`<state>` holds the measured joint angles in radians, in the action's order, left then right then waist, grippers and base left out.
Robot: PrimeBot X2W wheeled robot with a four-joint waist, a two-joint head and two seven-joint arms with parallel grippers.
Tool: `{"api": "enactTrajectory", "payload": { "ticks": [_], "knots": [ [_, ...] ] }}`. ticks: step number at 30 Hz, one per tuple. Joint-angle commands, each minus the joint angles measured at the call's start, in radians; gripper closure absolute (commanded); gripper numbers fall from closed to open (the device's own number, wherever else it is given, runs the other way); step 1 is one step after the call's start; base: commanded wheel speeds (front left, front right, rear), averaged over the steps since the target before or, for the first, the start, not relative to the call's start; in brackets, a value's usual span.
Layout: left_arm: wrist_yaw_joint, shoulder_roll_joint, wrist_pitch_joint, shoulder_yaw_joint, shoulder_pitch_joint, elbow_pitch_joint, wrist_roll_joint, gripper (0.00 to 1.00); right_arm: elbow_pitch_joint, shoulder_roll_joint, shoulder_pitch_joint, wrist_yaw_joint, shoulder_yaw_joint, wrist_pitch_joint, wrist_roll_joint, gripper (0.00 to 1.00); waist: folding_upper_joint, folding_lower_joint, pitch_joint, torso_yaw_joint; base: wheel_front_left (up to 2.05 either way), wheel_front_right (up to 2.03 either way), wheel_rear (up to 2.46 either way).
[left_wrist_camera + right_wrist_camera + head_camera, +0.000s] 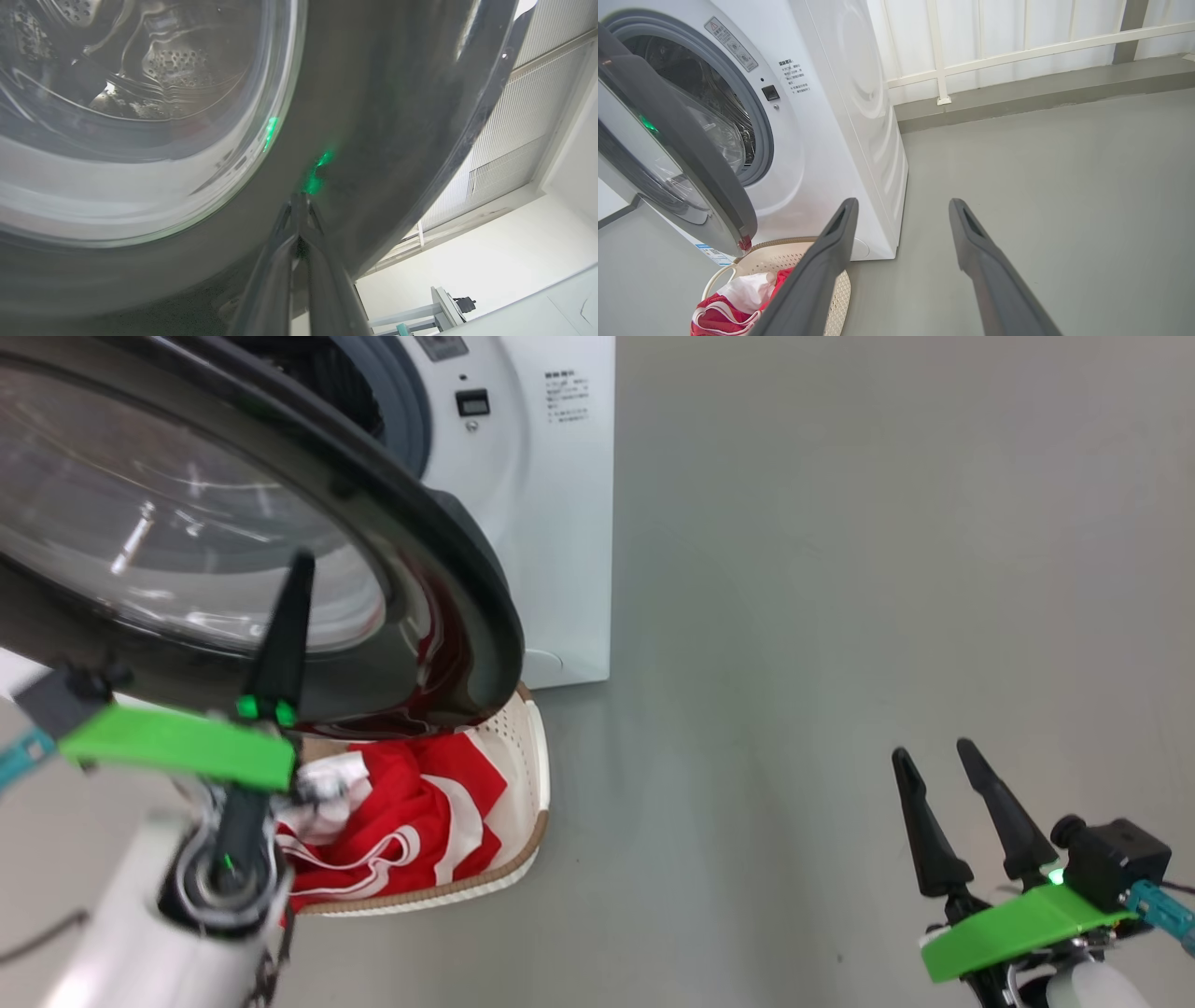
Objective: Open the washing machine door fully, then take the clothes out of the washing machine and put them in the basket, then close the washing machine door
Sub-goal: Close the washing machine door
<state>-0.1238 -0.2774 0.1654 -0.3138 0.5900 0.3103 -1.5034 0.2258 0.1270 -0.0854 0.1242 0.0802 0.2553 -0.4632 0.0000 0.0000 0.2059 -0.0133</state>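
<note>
The washing machine door (280, 457), black-rimmed with a bulging glass window, stands partly open across the upper left. My left gripper (301, 565) is shut with nothing held, and its joined tips are in front of the door's outer face. In the left wrist view those tips (299, 201) point at the glossy rim (373, 116) beside the glass. The white washing machine (560, 523) stands behind the door, and its steel drum (691, 79) looks empty. Red and white clothes (401, 821) lie in the cream basket (537, 784) on the floor under the door. My right gripper (934, 753) hangs open, well to the right.
Bare grey floor (840, 616) stretches to the right of the machine. A white railing (1017, 46) and a low kerb run along the back wall. The basket (784, 245) with clothes (724, 308) sits against the machine's front, right below the door's lower edge (738, 233).
</note>
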Motion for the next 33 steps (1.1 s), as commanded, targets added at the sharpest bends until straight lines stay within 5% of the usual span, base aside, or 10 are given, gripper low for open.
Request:
{"api": "enactTrajectory", "payload": {
  "ticks": [1, 10, 19, 22, 24, 33],
  "knots": [
    [-0.007, -0.048, 0.017, 0.018, -0.041, -0.023, -0.01, 1.0, -0.017, 0.018, 0.015, 0.007, 0.015, 0.006, 0.009, 0.0, 0.0, 0.0, -0.024, 0.015, 0.0, 0.0, 0.0],
    [-0.007, -0.064, 0.062, -0.002, -0.188, -0.04, -0.018, 0.97, -0.013, 0.026, 0.053, 0.007, 0.007, 0.006, 0.011, 0.0, 0.0, 0.0, -0.068, 0.035, 0.0, 0.0, 0.0],
    [-0.007, -0.09, 0.093, 0.018, -0.352, -0.042, 0.022, 0.47, -0.011, 0.03, 0.086, 0.007, 0.001, 0.006, 0.011, 0.0, 0.0, 0.0, -0.104, 0.05, 0.0, 0.0, 0.0],
    [-0.007, -0.095, 0.095, 0.021, -0.403, -0.038, 0.055, 0.11, -0.011, 0.031, 0.1, 0.007, -0.002, 0.006, 0.01, 0.0, 0.0, 0.0, -0.113, 0.049, 0.0, 0.0, 0.0],
    [-0.007, -0.095, 0.096, 0.038, -0.431, -0.032, 0.089, 0.0, -0.012, 0.032, 0.108, 0.007, -0.005, 0.006, 0.009, 0.0, 0.0, 0.0, -0.116, 0.049, 0.0, 0.0, 0.0],
    [-0.007, -0.059, 0.096, 0.102, -0.517, 0.012, 0.278, 0.0, -0.011, 0.044, 0.141, 0.007, -0.012, 0.006, 0.011, 0.0, 0.0, 0.0, -0.132, 0.028, 0.0, 0.0, 0.0]
  ]
}}
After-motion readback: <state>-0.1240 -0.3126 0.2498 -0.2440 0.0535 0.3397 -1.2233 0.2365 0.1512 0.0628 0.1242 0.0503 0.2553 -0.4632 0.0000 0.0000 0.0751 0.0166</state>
